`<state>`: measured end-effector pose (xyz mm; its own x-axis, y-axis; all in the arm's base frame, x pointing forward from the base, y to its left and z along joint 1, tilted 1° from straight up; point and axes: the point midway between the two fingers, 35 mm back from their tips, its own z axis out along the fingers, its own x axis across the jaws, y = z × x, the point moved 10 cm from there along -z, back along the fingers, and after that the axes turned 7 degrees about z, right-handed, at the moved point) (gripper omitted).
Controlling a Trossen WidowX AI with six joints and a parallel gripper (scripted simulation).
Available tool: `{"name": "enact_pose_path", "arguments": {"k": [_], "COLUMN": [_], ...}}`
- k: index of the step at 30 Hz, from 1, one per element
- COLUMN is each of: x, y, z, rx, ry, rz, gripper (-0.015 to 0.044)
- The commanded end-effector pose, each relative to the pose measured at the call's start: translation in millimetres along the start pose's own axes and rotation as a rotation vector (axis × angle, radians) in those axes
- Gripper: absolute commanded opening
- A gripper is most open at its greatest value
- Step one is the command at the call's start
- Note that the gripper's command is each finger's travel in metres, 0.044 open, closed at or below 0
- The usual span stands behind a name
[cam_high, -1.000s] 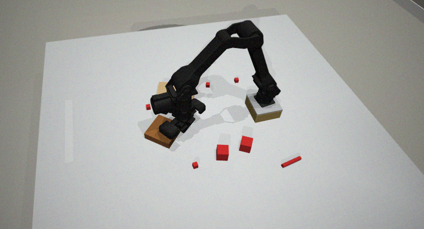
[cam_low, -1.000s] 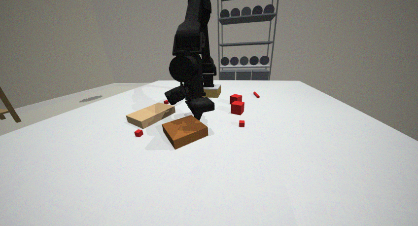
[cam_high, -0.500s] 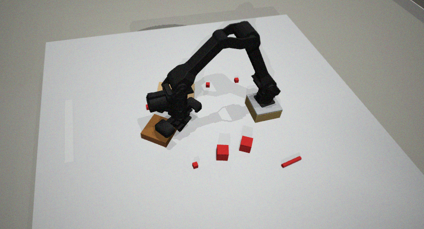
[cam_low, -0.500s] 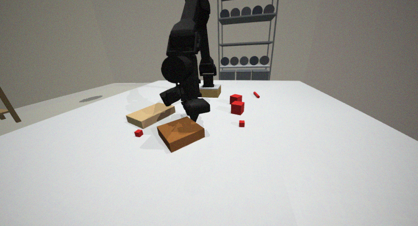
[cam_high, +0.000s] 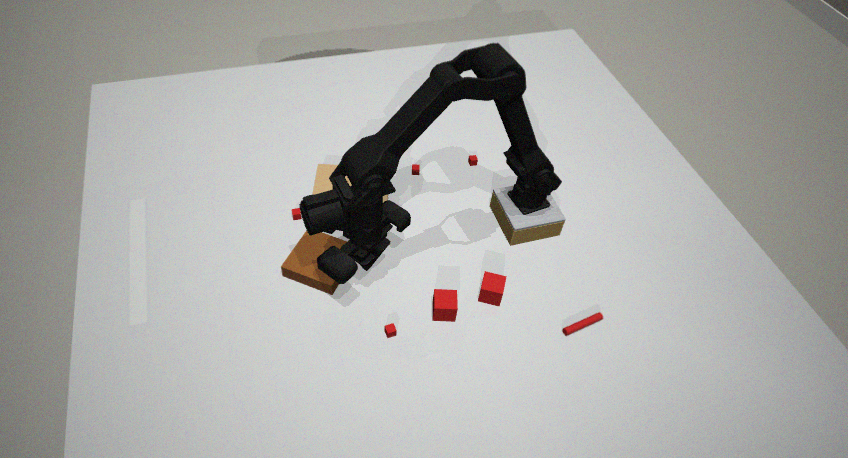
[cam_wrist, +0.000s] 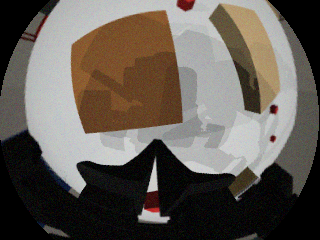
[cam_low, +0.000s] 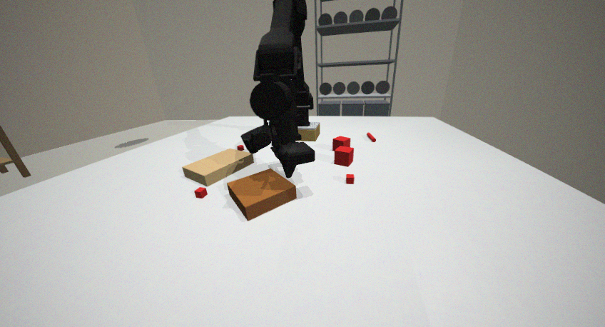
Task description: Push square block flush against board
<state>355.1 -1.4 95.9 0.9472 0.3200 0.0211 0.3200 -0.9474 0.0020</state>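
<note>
The square block (cam_high: 302,256) (cam_low: 260,188) (cam_wrist: 135,75), brown, lies flat on the table. The board (cam_high: 324,175) (cam_low: 220,162) (cam_wrist: 262,50), light tan and longer, lies flat and apart from it, with a strip of table between them. In the top view the arm covers much of the board. My gripper (cam_low: 289,175) (cam_wrist: 157,142) is shut and empty, pointing down just beyond the block's far right edge in the exterior view. The wrist view shows a small gap between fingertips and block. In the top view the fingertips are hidden.
A small red cube (cam_high: 296,214) (cam_low: 200,193) (cam_wrist: 185,4) lies near the gap between block and board. Another small red cube (cam_high: 390,330) (cam_low: 349,179), two larger red cubes and a red stick (cam_high: 583,324) (cam_low: 371,137) lie on the block's other side.
</note>
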Motion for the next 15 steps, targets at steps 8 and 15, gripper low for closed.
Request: {"name": "enact_pose_path", "arguments": {"k": [8,15], "x": [-4.7,-7.2], "y": [-18.4,-28.3], "z": [-0.5,0.0], "rx": [-0.002,-0.001], "ry": [0.002,0.002], "rz": [0.004,0.004], "gripper": [0.0000,0.0000]}}
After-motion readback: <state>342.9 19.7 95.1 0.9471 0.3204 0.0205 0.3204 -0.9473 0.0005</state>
